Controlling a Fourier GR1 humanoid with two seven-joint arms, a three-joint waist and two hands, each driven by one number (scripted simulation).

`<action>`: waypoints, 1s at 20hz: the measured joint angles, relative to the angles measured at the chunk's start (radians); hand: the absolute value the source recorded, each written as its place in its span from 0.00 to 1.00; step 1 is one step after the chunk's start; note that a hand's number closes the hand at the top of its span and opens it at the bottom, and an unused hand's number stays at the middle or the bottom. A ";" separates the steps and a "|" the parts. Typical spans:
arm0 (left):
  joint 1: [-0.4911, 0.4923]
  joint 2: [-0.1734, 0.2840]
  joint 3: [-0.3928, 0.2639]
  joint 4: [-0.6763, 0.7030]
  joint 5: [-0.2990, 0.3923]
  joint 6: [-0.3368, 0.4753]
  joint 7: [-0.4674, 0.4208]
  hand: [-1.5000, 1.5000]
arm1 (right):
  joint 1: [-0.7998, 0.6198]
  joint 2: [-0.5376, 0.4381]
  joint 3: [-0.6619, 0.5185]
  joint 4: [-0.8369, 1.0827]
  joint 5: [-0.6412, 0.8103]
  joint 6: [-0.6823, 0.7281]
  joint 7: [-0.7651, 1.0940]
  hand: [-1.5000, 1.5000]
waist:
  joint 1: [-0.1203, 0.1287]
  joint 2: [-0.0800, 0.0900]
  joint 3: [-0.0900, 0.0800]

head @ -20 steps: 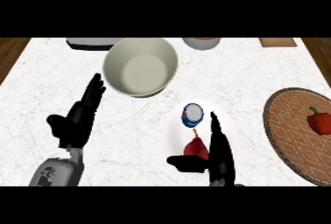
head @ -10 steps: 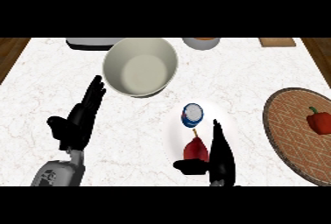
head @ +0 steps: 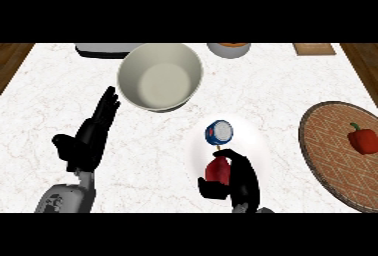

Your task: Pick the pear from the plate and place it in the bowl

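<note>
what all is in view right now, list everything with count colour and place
bowl: 1, cream, back centre of the counter
pear: 1, red, on the plate, right hand curled round it
plate: 1, white, front centre
can: 1, blue rim, white top, on the plate behind the pear
mat: 1, brown woven, round, right edge
pepper: 1, red, on the mat
small bowl: 1, grey, back edge
dark tray: 1, back left edge
board: 1, wooden, back right edge
counter: 1, white marble
left hand: 1, black, open, resting at left
right hand: 1, black, on the pear
</note>
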 measured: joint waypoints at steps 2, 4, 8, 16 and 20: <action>0.004 -0.012 -0.002 0.016 -0.007 0.004 -0.020 0.50 | -0.029 -0.001 0.018 0.026 -0.004 0.007 -0.004 1.00 | 0.000 -0.001 -0.001; -0.002 -0.007 0.005 0.000 -0.008 0.001 -0.002 0.50 | -0.037 -0.001 0.037 0.026 -0.012 0.005 -0.007 1.00 | 0.000 0.000 0.000; -0.027 -0.015 0.017 0.030 -0.015 -0.006 -0.002 0.50 | -0.027 0.000 0.032 0.028 -0.031 -0.004 -0.050 1.00 | -0.003 -0.001 -0.001; -0.041 -0.036 -0.028 0.035 -0.023 -0.038 -0.014 0.50 | -0.351 0.013 0.165 0.080 -0.020 -0.176 -0.050 1.00 | 0.094 0.018 0.008; -0.056 -0.049 -0.052 0.039 -0.027 -0.049 -0.012 0.50 | -0.522 0.016 0.180 0.108 0.022 -0.259 -0.069 1.00 | 0.139 0.021 0.008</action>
